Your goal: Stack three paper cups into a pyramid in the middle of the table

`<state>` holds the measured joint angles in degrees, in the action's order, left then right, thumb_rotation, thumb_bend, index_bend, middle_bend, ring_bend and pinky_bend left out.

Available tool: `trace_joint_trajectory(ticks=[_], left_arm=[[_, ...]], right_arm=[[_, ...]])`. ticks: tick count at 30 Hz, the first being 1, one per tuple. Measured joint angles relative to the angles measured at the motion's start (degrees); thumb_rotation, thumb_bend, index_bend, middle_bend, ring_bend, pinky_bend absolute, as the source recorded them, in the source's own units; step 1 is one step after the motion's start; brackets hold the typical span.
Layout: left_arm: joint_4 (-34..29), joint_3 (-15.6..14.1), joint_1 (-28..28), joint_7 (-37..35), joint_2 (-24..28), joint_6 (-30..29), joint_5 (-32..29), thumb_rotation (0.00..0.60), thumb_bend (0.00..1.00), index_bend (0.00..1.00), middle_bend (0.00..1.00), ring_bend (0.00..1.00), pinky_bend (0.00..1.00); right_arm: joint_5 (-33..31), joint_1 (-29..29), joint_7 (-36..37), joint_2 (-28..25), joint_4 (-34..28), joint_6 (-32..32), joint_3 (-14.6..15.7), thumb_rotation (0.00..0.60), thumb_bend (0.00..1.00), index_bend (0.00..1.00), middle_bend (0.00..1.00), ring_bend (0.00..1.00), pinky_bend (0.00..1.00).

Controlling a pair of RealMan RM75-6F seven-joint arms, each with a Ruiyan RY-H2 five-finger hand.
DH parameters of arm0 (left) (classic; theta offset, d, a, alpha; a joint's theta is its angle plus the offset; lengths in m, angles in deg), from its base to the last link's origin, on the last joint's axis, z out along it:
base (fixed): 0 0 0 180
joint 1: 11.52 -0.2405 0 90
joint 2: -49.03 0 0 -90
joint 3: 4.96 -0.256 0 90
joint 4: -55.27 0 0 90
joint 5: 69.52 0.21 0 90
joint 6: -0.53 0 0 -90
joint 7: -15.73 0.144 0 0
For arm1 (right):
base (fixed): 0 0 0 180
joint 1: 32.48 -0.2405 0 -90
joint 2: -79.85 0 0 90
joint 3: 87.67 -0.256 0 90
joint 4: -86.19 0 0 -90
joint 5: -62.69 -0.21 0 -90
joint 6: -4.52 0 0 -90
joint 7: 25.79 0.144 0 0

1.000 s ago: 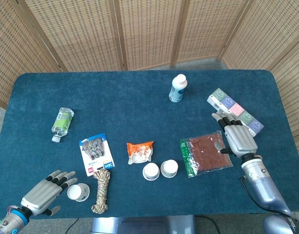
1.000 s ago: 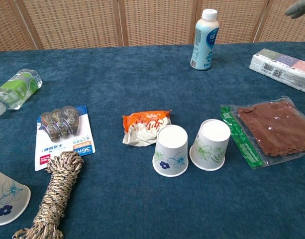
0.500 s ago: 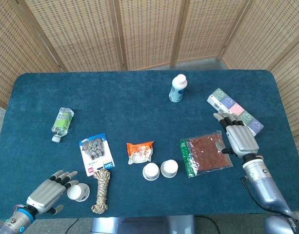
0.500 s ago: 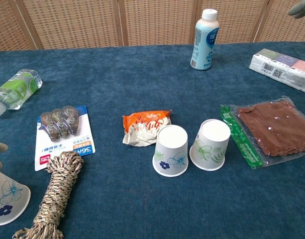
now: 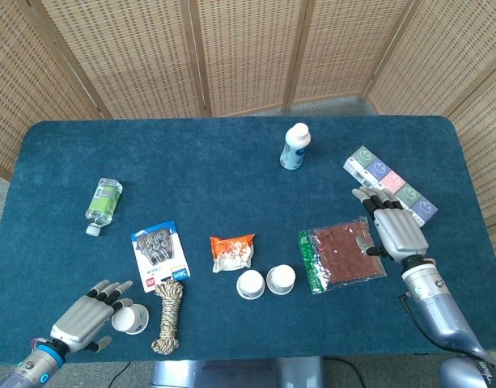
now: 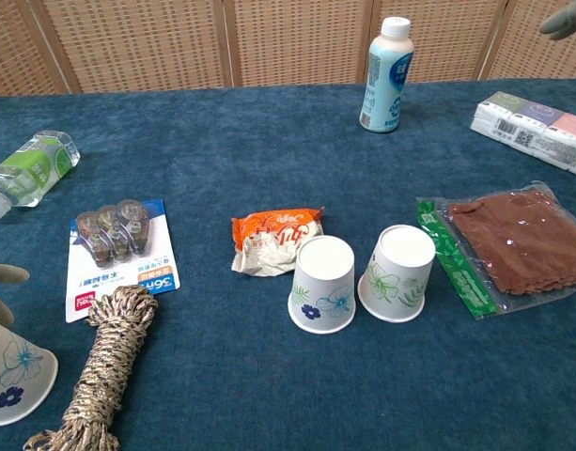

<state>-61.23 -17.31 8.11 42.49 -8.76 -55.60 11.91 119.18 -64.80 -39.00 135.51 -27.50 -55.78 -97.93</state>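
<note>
Blue table [image 5: 231,153]: spread, empty left hand [image 5: 86,314] just beside third paper cup [image 5: 129,318].

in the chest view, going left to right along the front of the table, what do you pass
Lone paper cup → coiled rope → blue-flower cup → green-leaf cup → brown packet.
</note>
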Motion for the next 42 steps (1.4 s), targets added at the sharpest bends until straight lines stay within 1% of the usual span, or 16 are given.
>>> trace_joint_trajectory(ticks=[7,11,18,26,30,37,42], left_arm=[[0.7,0.7,-0.3,1.2,-1.8,-1.2,0.2,0.600,0.38,0.25,0.00,0.00,0.00],[1.5,1.1,-0.9,2.3,-3.1,-2.7,0.7,0.600,0.40,0.31,0.00,0.00,0.00],[2.2,1.5,-1.5,2.9,-4.2,-4.0,1.4,0.600,0.42,0.36,0.00,0.00,0.00],[2.5,1.7,-1.8,1.7,-4.5,-5.0,3.2,0.600,0.42,0.38,0.00,0.00,0.00],[1.7,1.6,-1.8,-0.7,-3.5,-5.4,4.8,0.600,0.42,0.38,0.00,0.00,0.00],[-0.9,1.6,-1.6,-8.0,1.3,-8.2,10.9,0.600,0.42,0.38,0.00,0.00,0.00],[-2.4,2.8,-1.1,-11.3,4.5,-10.7,14.0,0.600,0.42,0.38,0.00,0.00,0.00]], right_arm=[[1.4,0.3,2.2,-0.4,0.8,0.9,0.0,0.600,0.42,0.00,0.00,0.00,0.04],[2.4,0.7,3.1,-0.5,1.2,0.7,0.0,0.600,0.42,0.00,0.00,0.00,0.04],[3.6,1.1,4.1,-0.3,1.7,0.2,-0.1,0.600,0.42,0.00,0.00,0.00,0.04],[6.4,2.0,6.1,0.0,2.7,-0.7,-0.1,0.600,0.42,0.00,0.00,0.00,0.04],[8.4,2.7,6.1,0.1,3.0,-1.9,0.3,0.600,0.42,0.00,0.00,0.00,0.04],[12.4,4.6,3.5,0.9,3.4,-6.0,1.6,0.600,0.42,0.00,0.00,0.00,0.02],[15.7,6.5,1.8,1.9,4.1,-9.3,2.7,0.600,0.42,0.00,0.00,0.00,0.01]])
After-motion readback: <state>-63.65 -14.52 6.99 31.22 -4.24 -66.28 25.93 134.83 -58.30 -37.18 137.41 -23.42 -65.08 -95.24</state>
